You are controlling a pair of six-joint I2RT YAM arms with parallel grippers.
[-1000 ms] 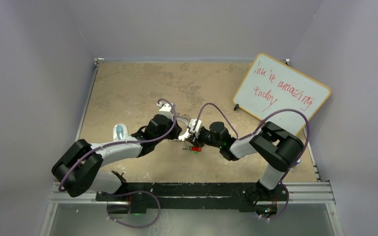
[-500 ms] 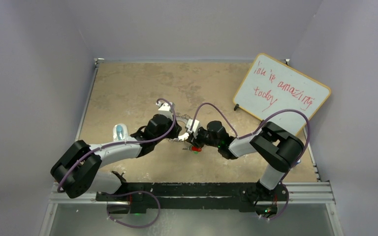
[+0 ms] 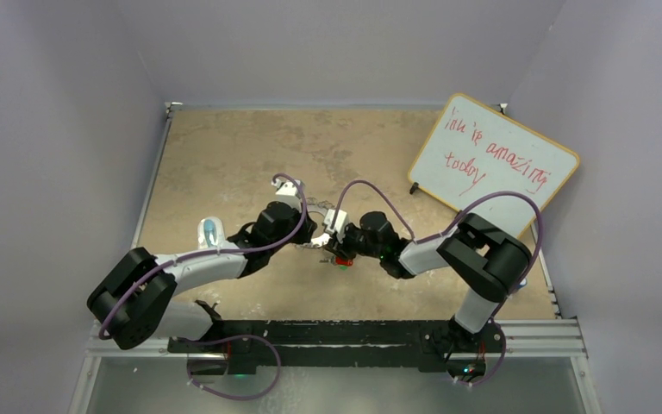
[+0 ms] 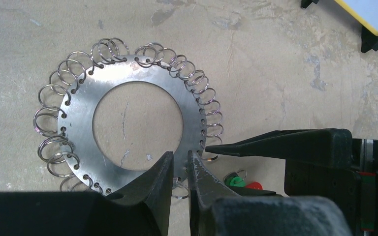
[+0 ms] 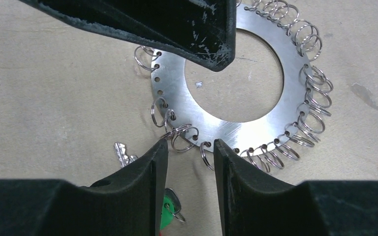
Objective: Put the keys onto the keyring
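The keyring point(image 4: 83, 142), a flat silvery ring fringed with wire loops, lies on the table at its centre point(image 3: 317, 211). My left gripper point(image 4: 180, 156) is slightly open above its near band, not gripping it. My right gripper point(image 5: 189, 147) stands open at the ring's rim point(image 5: 256, 125) with one loop point(image 5: 205, 156) between its fingertips, which do not touch it. The keys point(image 4: 241, 183), one green-headed and one red-headed, lie on the table just under the right gripper. The green head point(image 5: 170, 211) and a silver blade point(image 5: 123, 153) show beside its left finger.
A whiteboard point(image 3: 493, 155) with red writing leans at the back right on small black feet point(image 4: 374, 39). A clear bluish plastic object point(image 3: 211, 231) lies just behind the left forearm. Both arms meet at the table's middle, their purple cables point(image 3: 362, 185) arching above.
The right gripper has crept slightly left toward the ring. The left gripper has stayed over the ring, and the ring and keys have not moved.
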